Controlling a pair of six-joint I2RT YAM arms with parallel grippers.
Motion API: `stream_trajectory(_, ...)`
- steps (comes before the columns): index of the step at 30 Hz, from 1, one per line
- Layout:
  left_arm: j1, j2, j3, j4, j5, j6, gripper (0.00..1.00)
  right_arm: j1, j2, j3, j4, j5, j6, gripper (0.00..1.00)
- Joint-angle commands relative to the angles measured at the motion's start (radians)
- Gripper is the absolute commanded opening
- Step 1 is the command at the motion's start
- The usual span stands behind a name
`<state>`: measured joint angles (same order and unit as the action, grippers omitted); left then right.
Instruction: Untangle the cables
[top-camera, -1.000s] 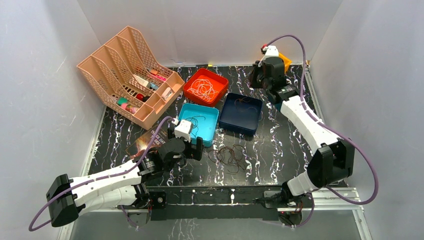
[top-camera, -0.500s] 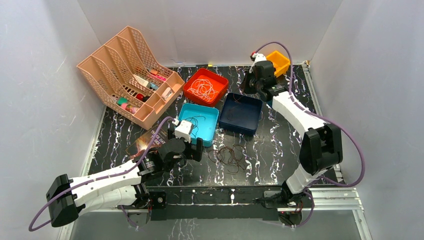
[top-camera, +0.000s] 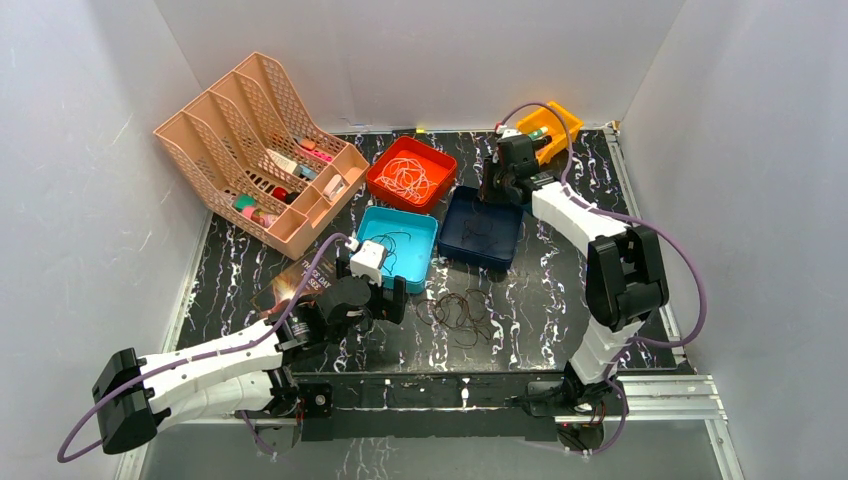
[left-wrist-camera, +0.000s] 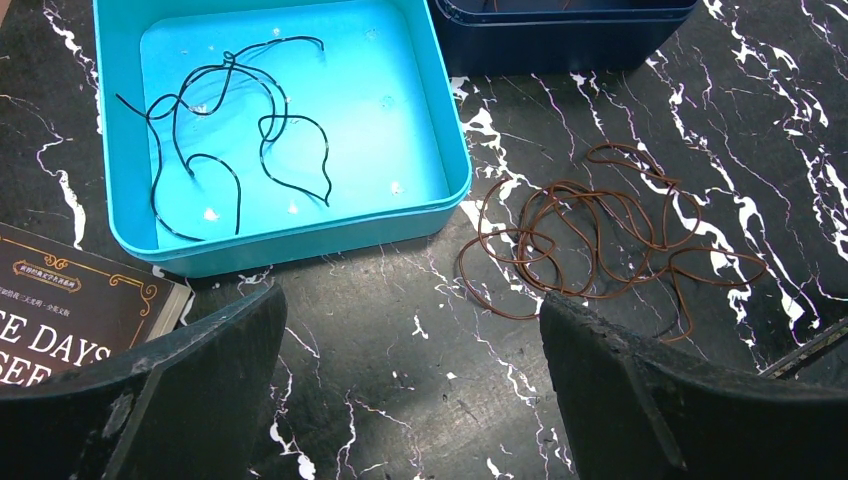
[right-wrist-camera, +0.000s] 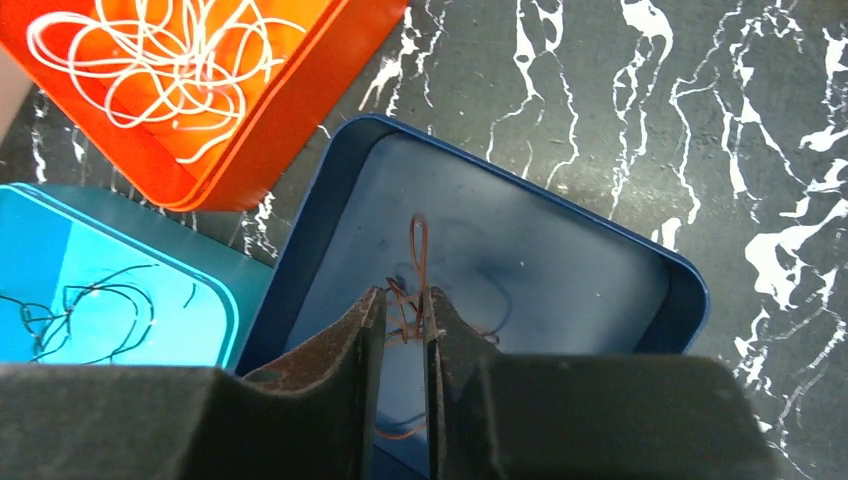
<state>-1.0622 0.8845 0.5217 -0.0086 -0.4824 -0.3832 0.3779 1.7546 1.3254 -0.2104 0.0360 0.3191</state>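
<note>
My left gripper (left-wrist-camera: 408, 305) is spread wide and empty; the brown cable tangle (left-wrist-camera: 600, 235) lies ahead, toward its right finger. My right gripper (right-wrist-camera: 405, 300) stands slightly parted around one brown strand (right-wrist-camera: 416, 245).

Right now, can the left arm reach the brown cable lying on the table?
Probably yes. The left fingers are open and the brown cable lies on the bare table just ahead of them, nothing covering it.

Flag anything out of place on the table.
One thing: a reddish-brown cable tangle lies loose on the tabletop, by the cyan tray's near corner, in no tray. The white cable sits in the red tray, the black cable in the cyan one. Nothing looks damaged.
</note>
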Motion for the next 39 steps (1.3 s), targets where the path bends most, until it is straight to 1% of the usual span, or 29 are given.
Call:
stream_trajectory(1, 0.004, -0.006, 0.024, 0.005, -0.001, -0.006, 0.98, -0.007, -0.043, -0.007, 0.01, 0.051, 0.006, 0.31)
stream_trajectory(7, 0.004, 0.036, 0.055, -0.017, -0.019, -0.028, 0.98, -0.007, -0.138, -0.047, 0.007, 0.124, -0.001, 0.47)
stream_trajectory(10, 0.005, 0.064, 0.077, -0.035, -0.019, -0.034, 0.98, -0.007, -0.197, -0.074, 0.008, 0.135, -0.002, 0.5)
stream_trajectory(15, 0.004, 0.108, 0.103, -0.018, 0.033, -0.006, 0.98, -0.007, -0.329, -0.144, 0.002, 0.045, 0.015, 0.51)
stream_trajectory(19, 0.004, 0.163, 0.147, -0.002, 0.088, 0.035, 0.97, -0.007, -0.443, -0.224, -0.017, -0.126, 0.016, 0.51)
stream_trajectory(21, 0.005, 0.199, 0.171, 0.007, 0.115, 0.054, 0.95, -0.007, -0.491, -0.256, -0.056, -0.178, 0.016, 0.51)
stream_trajectory(27, 0.004, 0.325, 0.254, 0.002, 0.203, 0.088, 0.91, -0.006, -0.632, -0.361, -0.183, -0.231, 0.006, 0.51)
stream_trajectory(29, 0.003, 0.357, 0.273, -0.005, 0.242, 0.099, 0.87, -0.007, -0.682, -0.396, -0.216, -0.252, 0.012, 0.51)
stream_trajectory(35, 0.004, 0.44, 0.344, -0.065, 0.32, 0.119, 0.79, -0.007, -0.765, -0.499, -0.247, -0.318, 0.06, 0.5)
stream_trajectory(37, 0.004, 0.477, 0.369, -0.073, 0.352, 0.112, 0.75, -0.007, -0.795, -0.554, -0.235, -0.312, 0.088, 0.5)
stream_trajectory(39, 0.004, 0.54, 0.397, -0.067, 0.375, 0.07, 0.69, -0.008, -0.82, -0.611, -0.218, -0.285, 0.117, 0.5)
